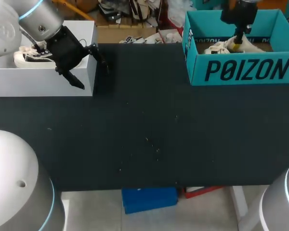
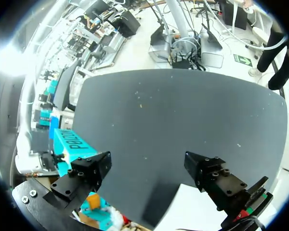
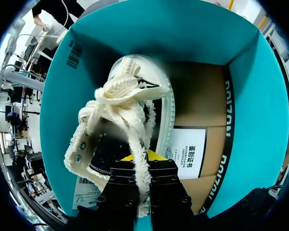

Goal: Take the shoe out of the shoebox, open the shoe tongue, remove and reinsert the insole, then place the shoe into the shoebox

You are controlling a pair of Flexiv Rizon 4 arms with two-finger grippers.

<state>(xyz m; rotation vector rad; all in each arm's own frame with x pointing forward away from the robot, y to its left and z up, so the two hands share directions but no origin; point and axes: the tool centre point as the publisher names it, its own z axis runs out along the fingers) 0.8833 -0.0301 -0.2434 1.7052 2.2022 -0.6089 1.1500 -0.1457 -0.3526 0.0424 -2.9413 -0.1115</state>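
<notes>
Zero steps confirmable: shoe [image 3: 130, 96] lies inside shoebox [image 1: 241, 72], right gripper [image 3: 144, 160] clamped on it; left gripper [image 2: 148, 169] far off, wide open, empty.

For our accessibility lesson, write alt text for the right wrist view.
The pincer grips a cream sneaker by its fluffy laces inside a teal shoebox. A white printed label lies on the box's brown floor beside the sneaker.
</notes>
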